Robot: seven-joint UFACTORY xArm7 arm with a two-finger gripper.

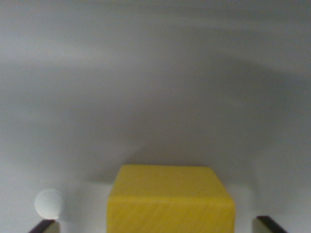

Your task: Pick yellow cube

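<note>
Yellow cube (171,200) sits at bottom centre of the wrist view, cut off by the lower edge, top face and front face both showing, faint wood grain on the front. It rests on a plain grey-white tabletop (155,87) that fills the rest of the frame, blurry, with soft shadows arcing across it. Claw (158,226) fingertips poke in at the two bottom corners: one dark tip with a pale pad at the wrist view's left (44,226), one at the wrist view's right (272,225). Jaws stand apart, cube between them, a clear gap of tabletop on each side, so neither tip touches the cube. Small round white blob (49,203) lies just above the left fingertip, near the cube's left side but apart from it; can't tell what it is, too blurred. Cube looks square-on to the camera, upright, not tilted.
</note>
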